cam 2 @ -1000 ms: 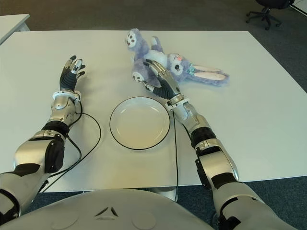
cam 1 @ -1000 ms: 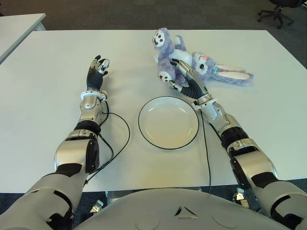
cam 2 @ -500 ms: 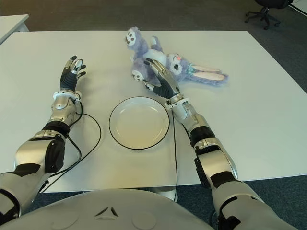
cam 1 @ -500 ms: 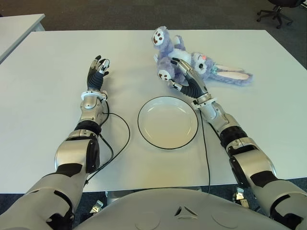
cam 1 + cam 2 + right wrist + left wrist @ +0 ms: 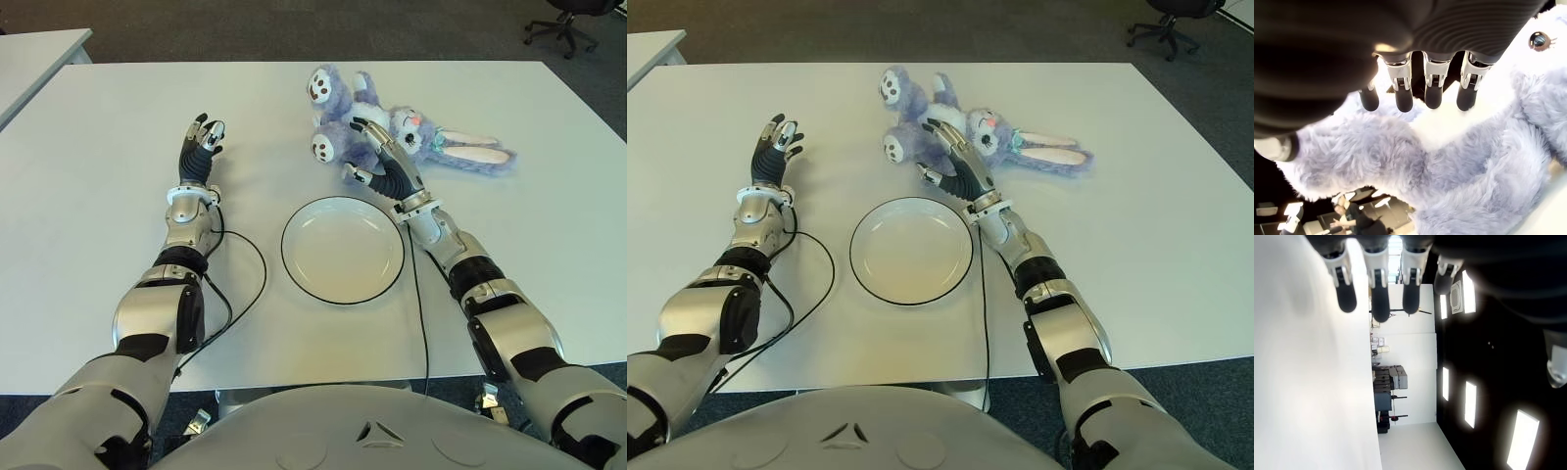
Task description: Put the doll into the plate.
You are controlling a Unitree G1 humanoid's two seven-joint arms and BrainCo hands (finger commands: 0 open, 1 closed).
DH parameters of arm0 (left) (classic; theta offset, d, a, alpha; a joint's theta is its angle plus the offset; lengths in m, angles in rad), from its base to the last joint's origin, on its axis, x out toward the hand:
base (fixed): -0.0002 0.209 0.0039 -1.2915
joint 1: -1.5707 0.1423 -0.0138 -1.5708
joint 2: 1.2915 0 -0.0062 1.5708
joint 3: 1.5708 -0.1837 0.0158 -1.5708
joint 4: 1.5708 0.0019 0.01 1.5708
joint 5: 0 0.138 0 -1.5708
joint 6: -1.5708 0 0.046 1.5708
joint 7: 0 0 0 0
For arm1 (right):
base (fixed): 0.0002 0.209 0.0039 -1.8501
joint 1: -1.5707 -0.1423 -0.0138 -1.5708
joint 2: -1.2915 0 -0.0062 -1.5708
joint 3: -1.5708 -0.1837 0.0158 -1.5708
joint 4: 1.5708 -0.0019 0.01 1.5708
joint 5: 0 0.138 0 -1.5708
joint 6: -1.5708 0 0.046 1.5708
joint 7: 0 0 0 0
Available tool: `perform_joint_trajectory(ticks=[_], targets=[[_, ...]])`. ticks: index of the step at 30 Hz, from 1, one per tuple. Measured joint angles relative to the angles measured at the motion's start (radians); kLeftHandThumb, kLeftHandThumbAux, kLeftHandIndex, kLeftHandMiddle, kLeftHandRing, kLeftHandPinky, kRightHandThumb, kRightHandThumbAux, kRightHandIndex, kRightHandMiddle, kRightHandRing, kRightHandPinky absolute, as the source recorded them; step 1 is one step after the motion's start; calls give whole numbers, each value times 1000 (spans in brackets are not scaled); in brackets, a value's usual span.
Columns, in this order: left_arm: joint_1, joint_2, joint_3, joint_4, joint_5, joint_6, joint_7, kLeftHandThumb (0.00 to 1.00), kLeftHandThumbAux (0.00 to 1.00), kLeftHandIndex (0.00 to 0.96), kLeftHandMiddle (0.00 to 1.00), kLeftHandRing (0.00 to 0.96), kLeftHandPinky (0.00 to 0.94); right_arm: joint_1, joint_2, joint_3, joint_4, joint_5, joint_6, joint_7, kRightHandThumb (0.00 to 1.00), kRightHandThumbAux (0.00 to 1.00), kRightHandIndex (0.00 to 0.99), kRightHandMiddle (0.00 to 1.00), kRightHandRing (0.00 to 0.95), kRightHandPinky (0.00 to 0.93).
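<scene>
the right hand (image 5: 380, 157) has reached the fluffy lilac plush rabbit doll (image 5: 392, 129) at the far side of the white counter (image 5: 88, 196), and the doll's near leg has swung leftward and lifted compared with a second ago, its spotted white foot pad now turned further toward the robot's left. in the right wrist view the fingers (image 5: 1432, 83) reach out over the fur, extended rather than clenched, with the thumb low on the other side of the leg; the hand looks to be bracketing the limb without yet gripping it. the shift suggests contact has begun and a grasp is near, though nothing is lifted. the doll lies on its side on the counter, long ears trailing to the robot's right, just beyond the round white plate with a dark rim (image 5: 294, 279), which holds nothing. the left hand (image 5: 199, 147) shows well to the left of the plate, fingers relaxed and empty.
</scene>
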Motion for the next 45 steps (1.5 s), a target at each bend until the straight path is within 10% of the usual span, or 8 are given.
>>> perform_joint_trajectory(ticks=[45], targets=[[0, -5, 1, -6, 0, 0, 0, 0, 387, 11, 152, 169, 146, 3, 0, 9, -25, 21, -21, 106, 388, 169, 0, 0, 0, 0]])
